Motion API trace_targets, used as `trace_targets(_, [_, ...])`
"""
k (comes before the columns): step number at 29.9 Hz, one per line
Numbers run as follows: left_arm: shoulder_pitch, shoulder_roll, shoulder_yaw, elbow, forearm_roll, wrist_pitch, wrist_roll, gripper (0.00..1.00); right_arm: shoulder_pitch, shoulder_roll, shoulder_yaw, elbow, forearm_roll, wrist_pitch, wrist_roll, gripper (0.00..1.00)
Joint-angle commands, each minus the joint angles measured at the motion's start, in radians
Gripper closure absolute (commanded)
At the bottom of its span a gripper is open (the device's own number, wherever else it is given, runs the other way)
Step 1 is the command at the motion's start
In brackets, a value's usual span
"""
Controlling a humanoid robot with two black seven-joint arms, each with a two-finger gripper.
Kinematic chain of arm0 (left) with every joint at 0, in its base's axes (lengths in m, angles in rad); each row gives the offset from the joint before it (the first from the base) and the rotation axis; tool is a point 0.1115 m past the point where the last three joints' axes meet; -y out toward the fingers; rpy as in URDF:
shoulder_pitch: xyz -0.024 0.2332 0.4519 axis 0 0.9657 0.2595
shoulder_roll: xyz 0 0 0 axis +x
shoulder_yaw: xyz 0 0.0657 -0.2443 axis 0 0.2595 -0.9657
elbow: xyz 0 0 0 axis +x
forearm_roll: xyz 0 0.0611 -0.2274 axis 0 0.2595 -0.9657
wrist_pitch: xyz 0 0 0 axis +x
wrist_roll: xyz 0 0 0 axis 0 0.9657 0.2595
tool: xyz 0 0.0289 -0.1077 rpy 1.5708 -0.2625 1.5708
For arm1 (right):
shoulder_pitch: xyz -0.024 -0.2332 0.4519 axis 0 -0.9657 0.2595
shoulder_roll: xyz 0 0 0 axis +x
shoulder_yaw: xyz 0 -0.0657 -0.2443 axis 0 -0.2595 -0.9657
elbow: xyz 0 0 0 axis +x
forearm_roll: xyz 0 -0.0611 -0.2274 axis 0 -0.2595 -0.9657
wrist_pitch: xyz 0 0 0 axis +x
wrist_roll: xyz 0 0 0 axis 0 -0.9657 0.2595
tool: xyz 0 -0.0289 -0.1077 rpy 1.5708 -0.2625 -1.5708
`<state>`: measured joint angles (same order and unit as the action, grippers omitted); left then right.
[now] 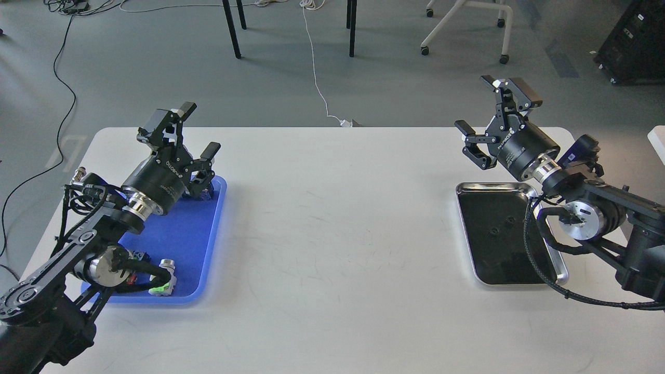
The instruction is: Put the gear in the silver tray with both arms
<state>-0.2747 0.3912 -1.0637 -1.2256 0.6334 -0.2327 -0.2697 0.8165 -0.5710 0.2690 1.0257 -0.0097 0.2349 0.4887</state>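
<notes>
The silver tray (499,254) lies on the right of the white table, its dark bottom bare. My right gripper (474,102) is open and empty, raised above and beyond the tray's far left corner, fingers pointing up and away. The right arm crosses the tray's right side. My left gripper (200,130) is open and empty, raised over the far end of the blue plastic tray (192,244). That tray holds small parts, mostly hidden by my left arm. A silver-and-green part (162,281) shows at its near edge. I cannot make out a gear.
The white table (337,234) spreads between the two trays. Beyond its far edge are the floor, black table legs (231,28), a white cable (317,78) and a chair base (462,26).
</notes>
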Motion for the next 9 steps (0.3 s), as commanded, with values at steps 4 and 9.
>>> trace_targets(4, [0.008,-0.006,-0.007,-0.003,0.0,0.0,0.0,0.02,-0.014,0.011,0.047,0.023,0.001,-0.002,0.0,0.01])
trace_targets(9, [0.008,-0.008,-0.005,-0.005,0.0,-0.001,0.0,0.02,-0.049,0.022,0.075,0.033,-0.001,0.003,0.0,0.01])
